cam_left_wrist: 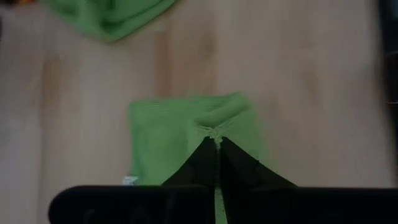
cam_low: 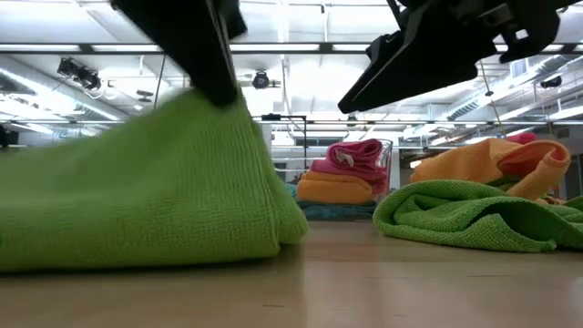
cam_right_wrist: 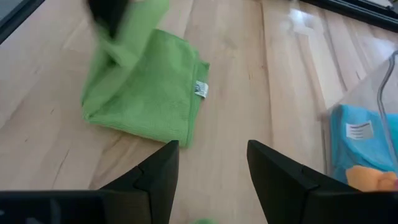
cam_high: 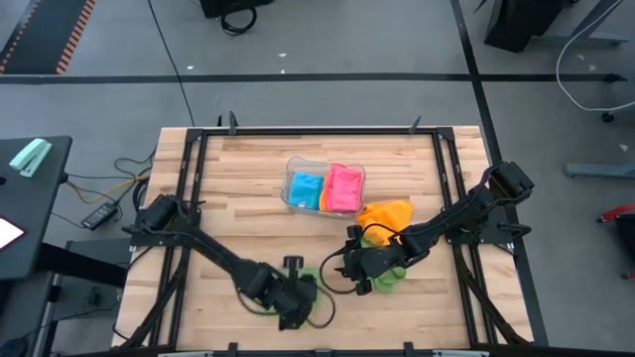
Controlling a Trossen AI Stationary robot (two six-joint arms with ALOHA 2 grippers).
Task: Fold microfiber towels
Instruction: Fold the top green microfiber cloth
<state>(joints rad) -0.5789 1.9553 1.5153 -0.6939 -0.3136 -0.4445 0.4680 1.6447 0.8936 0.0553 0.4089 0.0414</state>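
Now pinching folded green microfiber towel (cam_left_wrist: 186, 140) with left tool (cam_left_wrist: 216, 144) to fold again; right tool (cam_right_wrist: 211, 163) half open, empty, above wooden table (cam_right_wrist: 236, 74).

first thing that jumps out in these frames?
The left gripper, shut on a folded green towel at the table's near edge. Beside it, the right gripper hangs open over bare wood, near a second, crumpled green towel. Behind them, a loose orange towel lies next to a clear tray of folded blue and pink ones.
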